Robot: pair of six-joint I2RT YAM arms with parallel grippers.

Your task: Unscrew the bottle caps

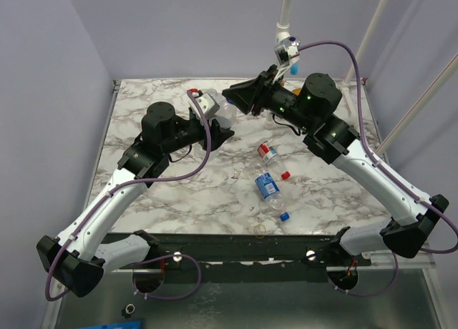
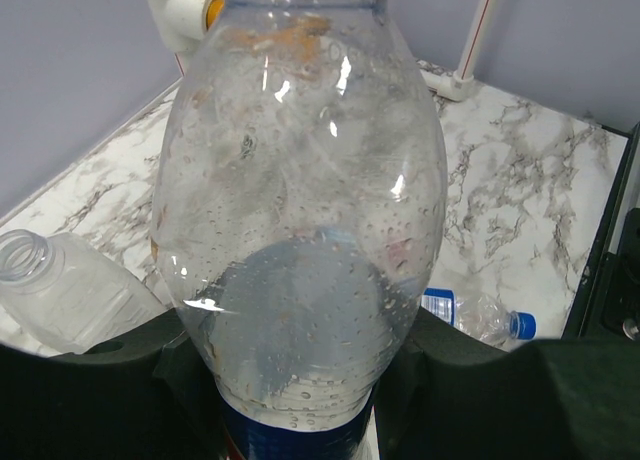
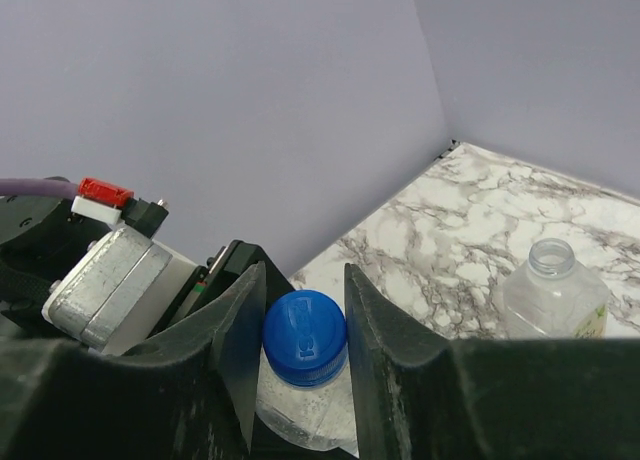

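Seen from above, the left gripper (image 1: 220, 129) held a clear bottle (image 1: 225, 113) over the back of the marble table (image 1: 157, 193) with the right gripper (image 1: 230, 96) at its top. A red-labelled bottle (image 1: 267, 152), a blue-labelled bottle (image 1: 266, 186) and a red cap (image 1: 285, 175) lay nearer the front. In the left wrist view, the dark fingers (image 2: 165, 365) were clamped on that bottle's lower body, and an uncapped bottle (image 2: 60, 285) lay to the left. In the right wrist view, the jaws pressed both sides of the blue cap (image 3: 305, 327), which sat on the bottle's neck.
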